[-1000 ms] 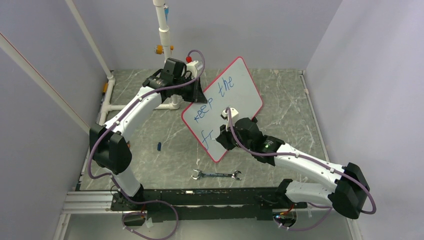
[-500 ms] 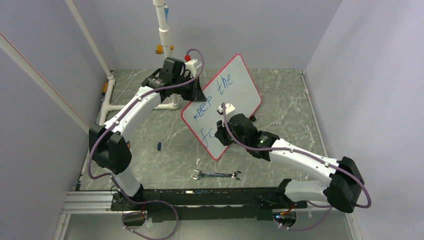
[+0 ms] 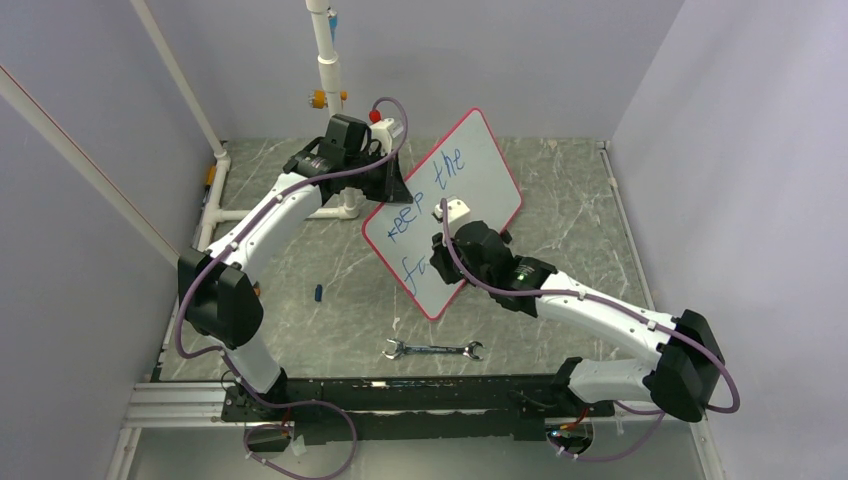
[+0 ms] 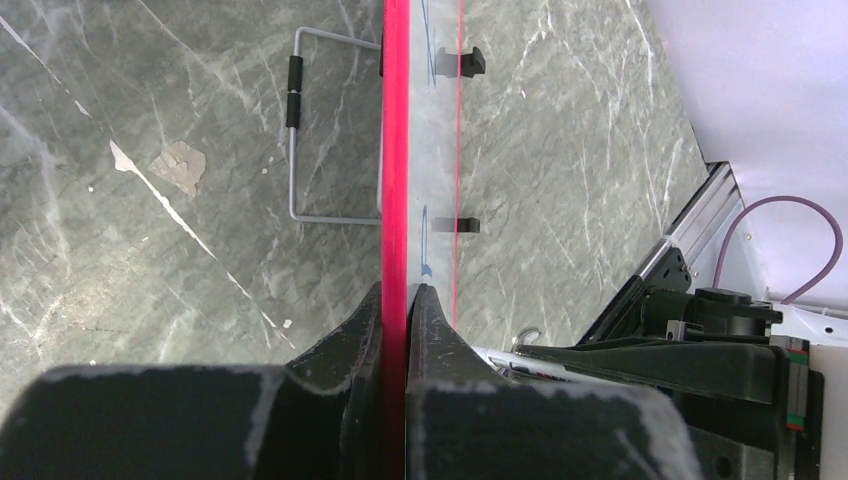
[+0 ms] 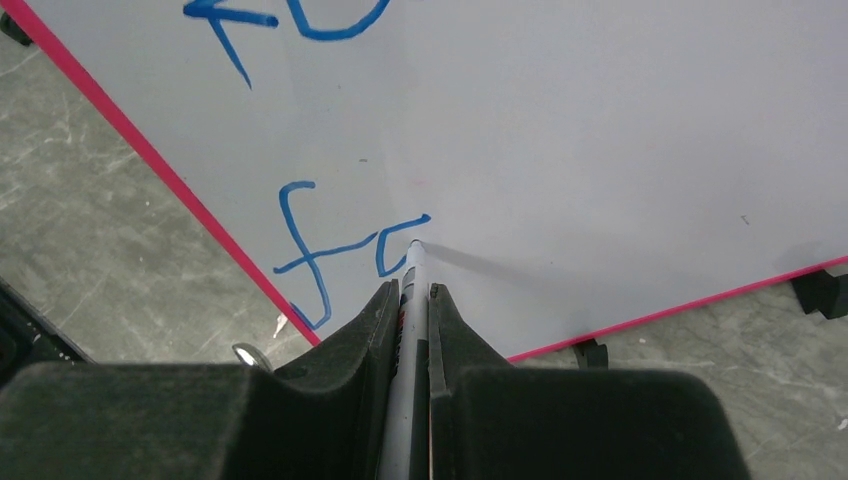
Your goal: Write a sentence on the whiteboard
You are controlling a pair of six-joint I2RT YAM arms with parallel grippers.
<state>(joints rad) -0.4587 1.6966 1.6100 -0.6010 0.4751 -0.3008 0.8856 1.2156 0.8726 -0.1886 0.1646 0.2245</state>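
Blue sentence (image 5: 330, 250) at marker (image 5: 408, 300) tip

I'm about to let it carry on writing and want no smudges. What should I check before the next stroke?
1. Left gripper clamped on the whiteboard rim: ok.
2. Right gripper shut on the marker: ok.
3. Marker tip touching the board, at the sentence, just after "f": ok.
4. Bare board ahead of the tip: ok.
5. Board's lower edge resting on the table: cannot tell.
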